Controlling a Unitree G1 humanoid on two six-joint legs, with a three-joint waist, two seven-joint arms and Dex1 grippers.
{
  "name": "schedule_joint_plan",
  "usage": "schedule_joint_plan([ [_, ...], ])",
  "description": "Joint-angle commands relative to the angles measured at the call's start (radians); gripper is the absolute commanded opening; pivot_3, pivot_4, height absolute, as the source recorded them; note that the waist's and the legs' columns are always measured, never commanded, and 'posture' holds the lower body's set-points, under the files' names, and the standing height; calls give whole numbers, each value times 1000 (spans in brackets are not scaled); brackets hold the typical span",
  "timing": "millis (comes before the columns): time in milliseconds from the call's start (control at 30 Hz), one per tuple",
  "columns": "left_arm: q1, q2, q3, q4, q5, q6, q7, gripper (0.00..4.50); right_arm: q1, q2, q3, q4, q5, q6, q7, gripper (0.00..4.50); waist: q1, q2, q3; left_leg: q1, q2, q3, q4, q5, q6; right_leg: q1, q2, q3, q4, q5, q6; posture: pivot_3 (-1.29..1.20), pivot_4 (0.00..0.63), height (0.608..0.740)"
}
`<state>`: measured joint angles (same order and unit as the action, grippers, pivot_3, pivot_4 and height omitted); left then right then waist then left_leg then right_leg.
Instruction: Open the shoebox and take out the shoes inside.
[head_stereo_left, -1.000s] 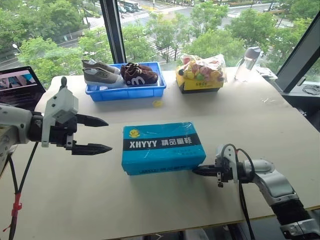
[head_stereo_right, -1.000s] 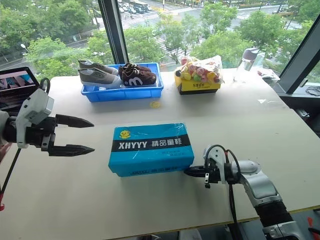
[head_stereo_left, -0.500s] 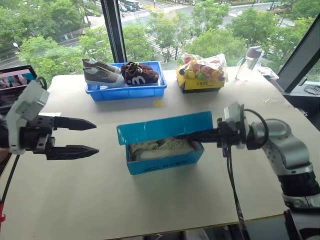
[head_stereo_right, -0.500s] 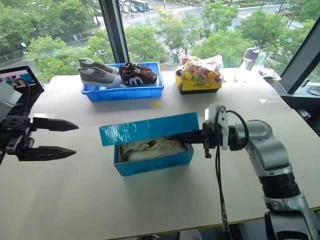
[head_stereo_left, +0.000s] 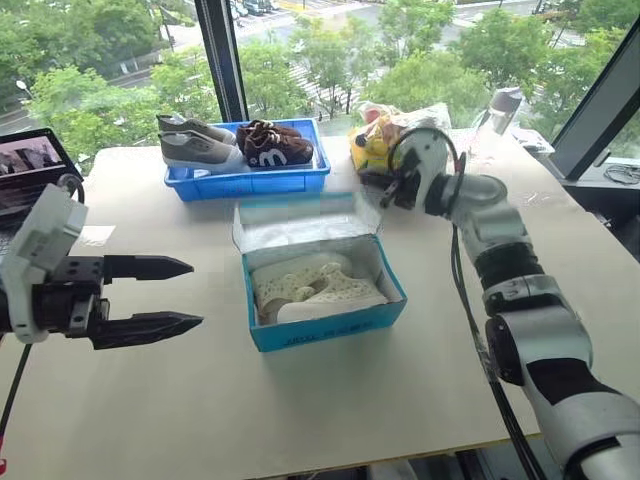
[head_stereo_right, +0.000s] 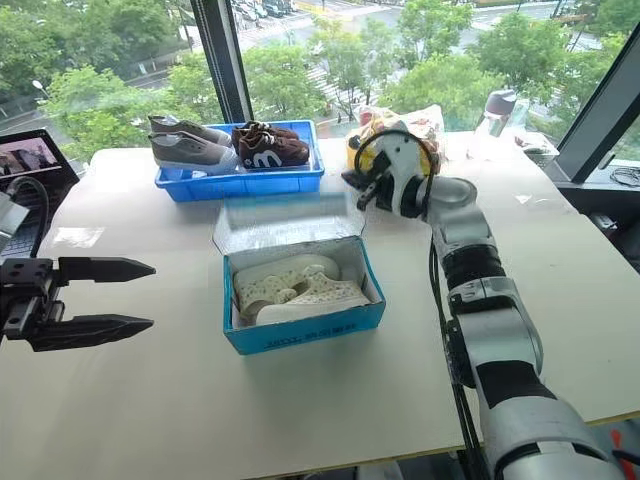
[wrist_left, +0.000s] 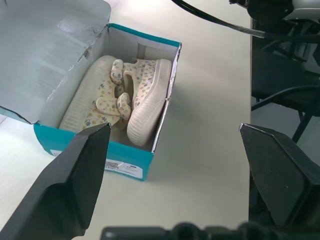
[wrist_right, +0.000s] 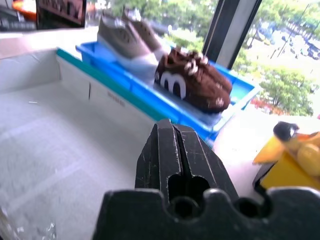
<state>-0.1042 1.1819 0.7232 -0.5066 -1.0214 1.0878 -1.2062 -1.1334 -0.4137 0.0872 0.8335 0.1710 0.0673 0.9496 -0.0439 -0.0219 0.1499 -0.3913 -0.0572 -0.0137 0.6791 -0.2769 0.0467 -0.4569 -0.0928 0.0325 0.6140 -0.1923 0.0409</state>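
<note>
Beige table (head_stereo_left: 300, 400) by windows: shoebox (head_stereo_left: 322, 318) mid-table, lid back, shoes (head_stereo_left: 318, 288) inside, long axis crosswise. Left gripper (head_stereo_left: 178, 296), jaws wide, level beside box and nearer; right gripper (head_stereo_left: 392, 190) shut, empty, beyond lid

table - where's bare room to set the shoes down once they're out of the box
The widest bare table is the near strip in front of the shoebox, and the stretch between the box and the open left gripper. Right of the box, toward the table's right edge, is also bare. The far side is crowded: the folded-back lid, blue tray, yellow box and shut right gripper.
</note>
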Motion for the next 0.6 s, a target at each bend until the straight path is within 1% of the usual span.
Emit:
schedule_joint_plan([
  [33,16,-5,22,-25,-15,-16,20,4500,95,-93,57,-307,54,102,254,571,0,0,0,-2,0,0,0,0,0,-2,0,0,0,0,0,0,150,740],
  [67,20,-6,14,-25,-11,-23,22,4500,139,-127,79,-407,75,157,317,777,2,0,0,-3,1,-1,0,0,0,-3,1,-1,1,0,0,0,150,740],
  [100,22,-7,7,-24,-9,-29,23,4500,175,-156,95,-494,96,211,361,1164,2,1,0,-3,1,-2,0,0,0,-3,1,-4,1,0,0,0,150,740],
  [167,20,-6,-13,-20,-6,-44,26,4500,217,-187,111,-611,129,296,403,1734,1,1,0,-4,2,-2,0,0,0,-3,0,-7,0,0,0,0,150,740],
  [200,18,-5,-22,-18,-4,-50,28,4500,226,-192,113,-641,137,324,410,2105,-3,1,0,-4,2,-2,1,0,0,-3,0,-8,0,0,0,0,150,740],
  [267,13,-3,-36,-13,-4,-61,30,4500,237,-192,117,-678,142,360,412,2791,-8,1,1,-3,2,1,1,0,0,-3,-1,-8,0,0,-1,0,150,740],
  [367,0,-2,-80,0,14,-96,34,4500,246,-135,149,-651,156,461,394,3792,-4,1,0,1,2,2,1,-1,0,0,-1,-8,-1,2,-3,0,150,740],
  [400,1,-4,-87,-1,15,-101,36,4500,248,-118,156,-630,148,468,384,4192,-2,1,1,4,2,2,1,-2,2,2,-1,-8,-1,2,-4,0,150,740],
  [433,2,-4,-90,-1,14,-104,40,4500,249,-108,157,-618,140,468,379,4473,0,1,1,6,2,2,1,-3,5,3,-1,-8,-1,3,-5,0,150,740],
  [533,20,-8,-83,-13,13,-109,47,4500,238,-94,144,-607,153,517,374,4473,4,1,1,6,2,1,1,-1,4,2,-1,-8,1,4,-7,0,150,740],
  [600,42,-6,-78,-22,36,-113,55,4500,235,-86,145,-593,161,530,384,4473,6,1,1,5,2,1,1,-1,3,1,-1,-8,2,4,-7,0,150,740],
])
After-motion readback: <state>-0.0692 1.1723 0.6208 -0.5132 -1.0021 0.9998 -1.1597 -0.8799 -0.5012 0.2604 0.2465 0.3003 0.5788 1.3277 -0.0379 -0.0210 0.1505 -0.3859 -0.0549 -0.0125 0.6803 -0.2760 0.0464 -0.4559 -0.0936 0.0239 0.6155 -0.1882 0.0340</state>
